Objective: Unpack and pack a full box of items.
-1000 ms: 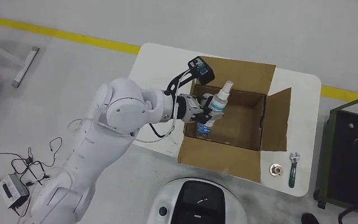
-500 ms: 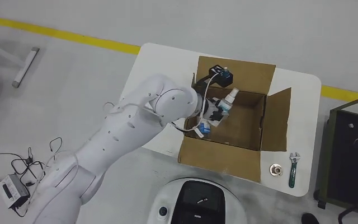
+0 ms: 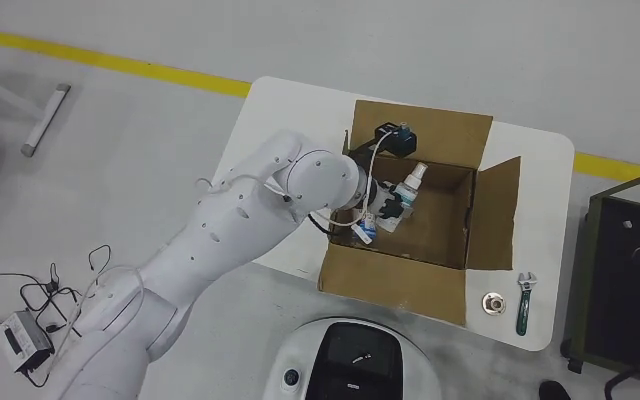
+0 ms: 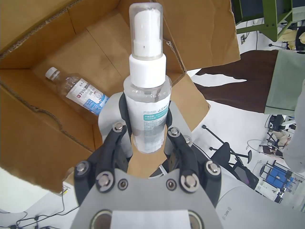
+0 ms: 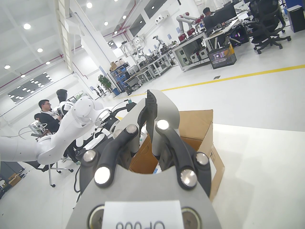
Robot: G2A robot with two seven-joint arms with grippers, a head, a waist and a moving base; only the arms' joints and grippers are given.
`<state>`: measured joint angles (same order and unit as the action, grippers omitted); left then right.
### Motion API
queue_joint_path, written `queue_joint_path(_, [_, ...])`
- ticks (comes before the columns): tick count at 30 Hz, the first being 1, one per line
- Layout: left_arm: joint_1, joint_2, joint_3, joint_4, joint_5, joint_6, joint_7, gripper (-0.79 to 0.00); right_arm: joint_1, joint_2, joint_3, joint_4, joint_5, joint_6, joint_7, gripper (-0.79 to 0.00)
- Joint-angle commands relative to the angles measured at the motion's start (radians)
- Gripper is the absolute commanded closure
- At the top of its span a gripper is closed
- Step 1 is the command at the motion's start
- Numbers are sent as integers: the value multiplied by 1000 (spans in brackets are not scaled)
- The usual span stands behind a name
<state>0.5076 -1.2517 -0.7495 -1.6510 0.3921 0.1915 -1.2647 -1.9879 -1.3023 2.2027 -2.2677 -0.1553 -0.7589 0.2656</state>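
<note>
Left gripper (image 4: 146, 119): both fingers clamped on the lower body of the spray bottle (image 4: 147, 101), over its label. Grip looks firm; the base sticks out behind the pads.

Spray bottle: clear plastic cylinder, white collar and pump, clear domed cap over the nozzle, pale label with a teal band. Long axis in line with the gripper, cap end leading. In the top view the bottle (image 3: 405, 192) sits tilted over the left part of the box (image 3: 395, 280), cap pointing to the far right. I cannot tell whether its base touches the box floor.

Box: brown corrugated cardboard, open on top, flaps folded outward, raw fluted edges showing. It stands on a white table (image 3: 290, 110) with rounded corners.

Inside the box: a second bottle (image 4: 81, 94), clear ribbed plastic, white screw cap, blue and white label. It lies on its side on the floor against a side wall, apart from the spray bottle.

On the table, outside the box's near right corner: a wrench (image 3: 523, 302) with a green handle, and just beside it a small round metal fitting (image 3: 492, 302).

Right gripper (image 5: 149, 110): fingers pressed together, nothing between them, held away from the box.
</note>
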Motion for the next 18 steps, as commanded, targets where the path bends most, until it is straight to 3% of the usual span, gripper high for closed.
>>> queue_joint_path(1, [0, 0, 0, 0, 0, 0, 0, 0, 0, 0, 0, 0, 0, 0, 0, 0])
queue_joint_path(7, [22, -10, 15, 17, -30, 8, 50, 0, 0, 0, 0, 0, 0, 0, 0, 0])
queue_joint_path(18, [-82, -81, 138, 207, -88, 184, 31, 0, 0, 0, 0, 0, 0, 0, 0, 0])
